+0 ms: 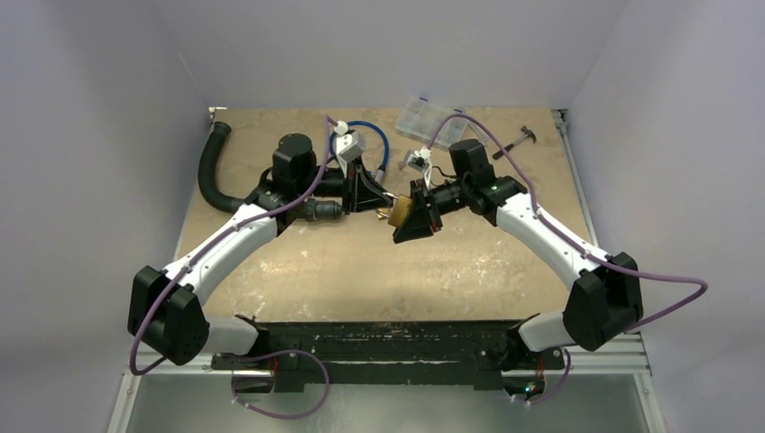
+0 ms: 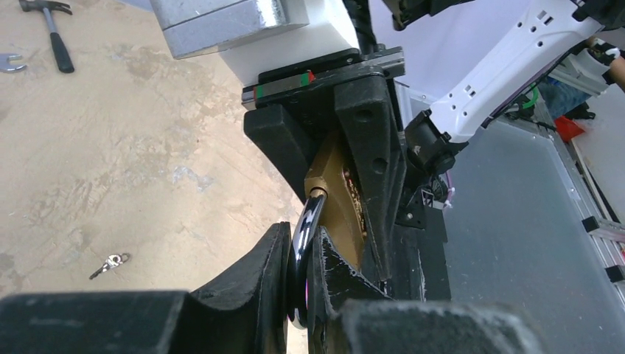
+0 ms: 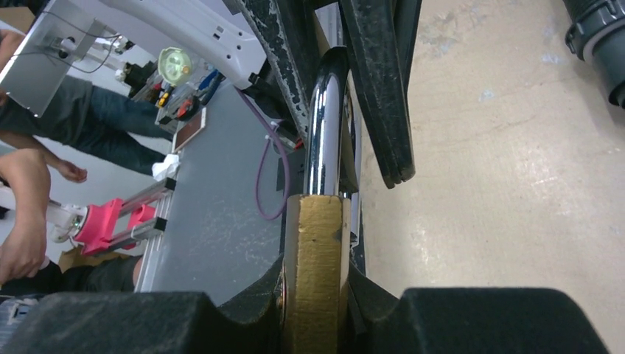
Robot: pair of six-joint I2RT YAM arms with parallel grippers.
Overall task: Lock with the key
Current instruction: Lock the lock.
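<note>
A brass padlock [image 1: 397, 215] hangs in the air over the middle of the table, held between both grippers. My left gripper [image 2: 301, 273] is shut on its chrome shackle [image 2: 306, 228]. The brass body [image 3: 313, 273] is clamped in my right gripper [image 3: 313, 302], whose fingers [image 2: 372, 147] press its flat sides. In the right wrist view the shackle [image 3: 324, 125] runs straight up from the body between the left gripper's fingers [image 3: 376, 81]. A small key [image 2: 109, 261] lies loose on the table below, apart from both grippers.
A hammer [image 1: 516, 141] and a clear plastic box [image 1: 424, 115] lie at the back right. A black hose [image 1: 212, 167] curves along the back left, with a blue cable [image 1: 374, 135] behind the grippers. A wrench [image 2: 9, 63] rests near the hammer [image 2: 53, 37].
</note>
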